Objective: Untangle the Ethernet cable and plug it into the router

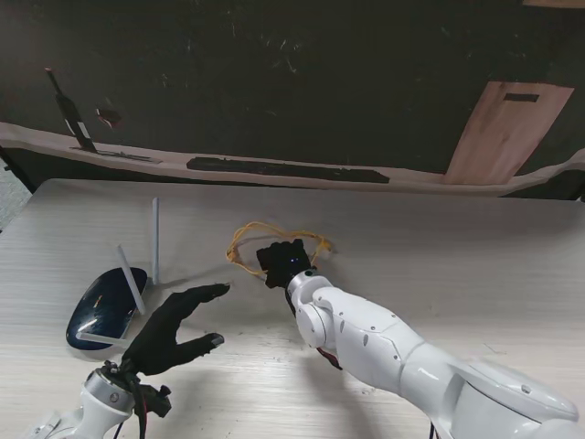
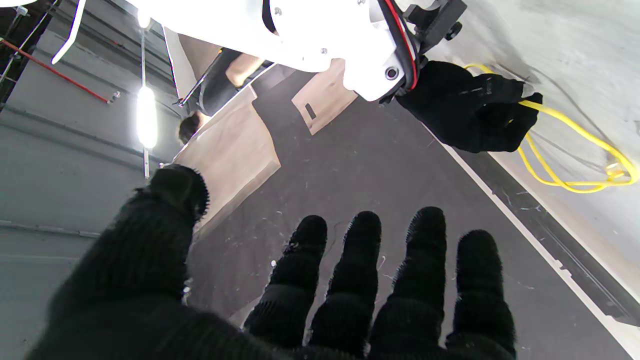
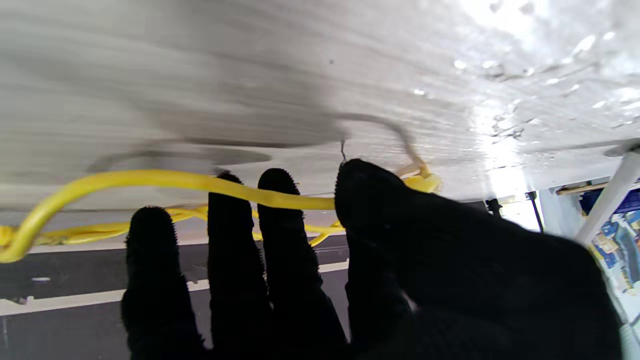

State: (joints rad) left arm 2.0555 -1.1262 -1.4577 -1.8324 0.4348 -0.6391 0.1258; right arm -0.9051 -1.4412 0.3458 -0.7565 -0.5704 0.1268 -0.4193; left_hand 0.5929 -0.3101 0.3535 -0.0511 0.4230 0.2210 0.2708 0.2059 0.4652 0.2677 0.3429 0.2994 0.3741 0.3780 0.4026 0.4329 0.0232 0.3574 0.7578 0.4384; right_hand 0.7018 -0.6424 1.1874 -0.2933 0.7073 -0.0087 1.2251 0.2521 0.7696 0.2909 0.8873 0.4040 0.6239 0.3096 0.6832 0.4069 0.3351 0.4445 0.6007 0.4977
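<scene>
From the stand view our right hand (image 1: pixel 281 262) covered the yellow cable (image 1: pixel 245 240) coiled mid-table; our right wrist view showed a strand (image 3: pixel 150 179) crossing the fingers (image 3: pixel 280 210), seemingly pinched. Our left hand (image 1: pixel 174 331) hung spread beside the router (image 1: pixel 105 306).

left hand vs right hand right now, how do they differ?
The left hand in its black knit glove hovers open, fingers spread, holding nothing; the right hand, gloved alike, sits over the coiled yellow Ethernet cable, fingers in the loops. Left is near the dark blue router; right is farther out, mid-table.
</scene>
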